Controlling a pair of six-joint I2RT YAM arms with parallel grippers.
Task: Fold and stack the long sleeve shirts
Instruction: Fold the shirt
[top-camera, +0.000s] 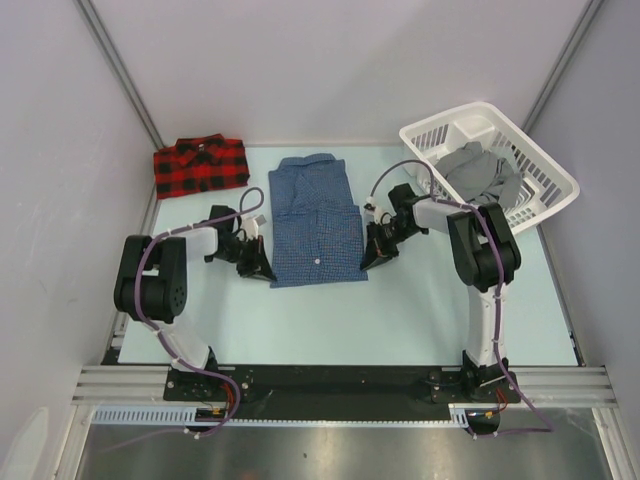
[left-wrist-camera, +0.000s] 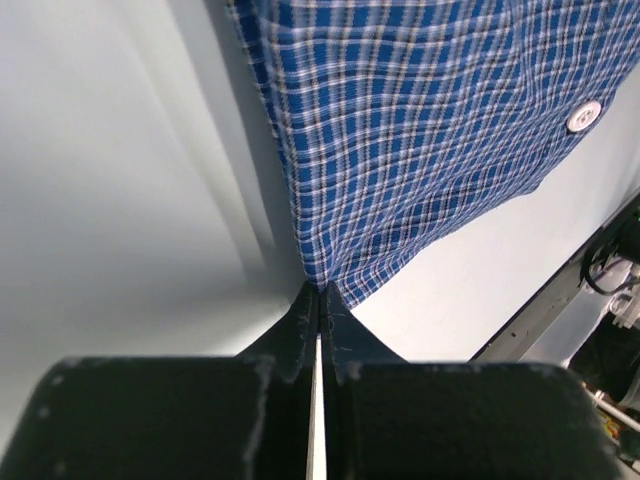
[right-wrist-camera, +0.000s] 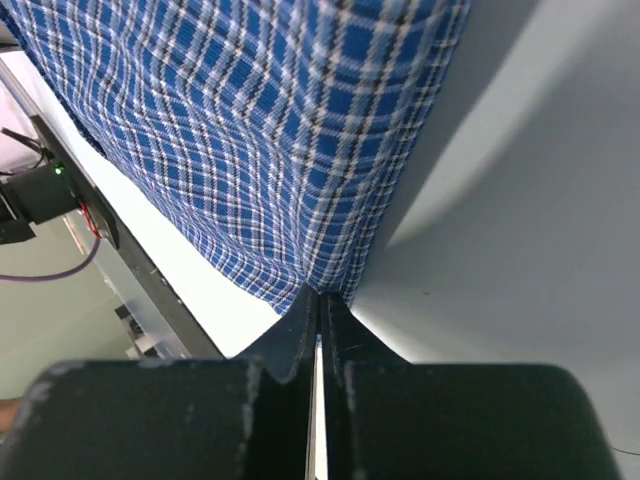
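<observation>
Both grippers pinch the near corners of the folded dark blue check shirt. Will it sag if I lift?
Likely floppy and light: the dark blue check shirt is thin cloth, so its middle should sag between the left gripper and right gripper. Folded layers may slip apart, since only corners are pinched.

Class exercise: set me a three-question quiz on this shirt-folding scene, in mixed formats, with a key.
1. True or false: the red plaid shirt lies apart from the blue check shirt.
2. Where do the left pincer and right pincer grip the blue check shirt? A collar; B hem corners nearest the bases; C buttons.
3. Fill in: grey clothes sit in the white ____.
Key: 1 true; 2 B; 3 basket.
</observation>
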